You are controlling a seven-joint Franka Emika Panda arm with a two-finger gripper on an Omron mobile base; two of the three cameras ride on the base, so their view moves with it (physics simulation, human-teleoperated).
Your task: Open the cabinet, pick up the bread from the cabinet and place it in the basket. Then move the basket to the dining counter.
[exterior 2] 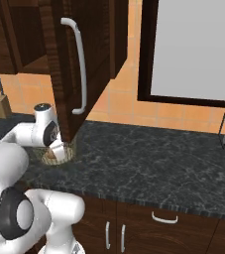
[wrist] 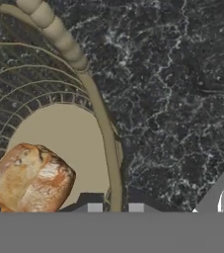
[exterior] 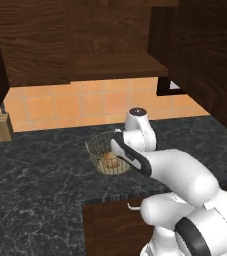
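We see the bread lying inside the basket, on its pale base, w/ the basket standing on the black marbled counter under the open cabinet. In the hand view the basket rim runs straight down between the two fingertips — one tip inside the wall, the other outside. The gap betw. them is narrow, so the gripper looks pinched on the rim of the basket; the bread sits just beside the inner tip, not held.

From the left base view the arm reaches fwd over the counter & the hand drops at the basket's right side; the roll shows tan through the mesh. In the right base view the cabinet door stands swung out toward us — its long silver handle upright — and hides at most a bit of the basket's top; most of the basket & the hand show below its lower edge.

A knife block stands at the counter's far left against the orange tile wall. Low drawers w/ small curved handles sit under the counter.
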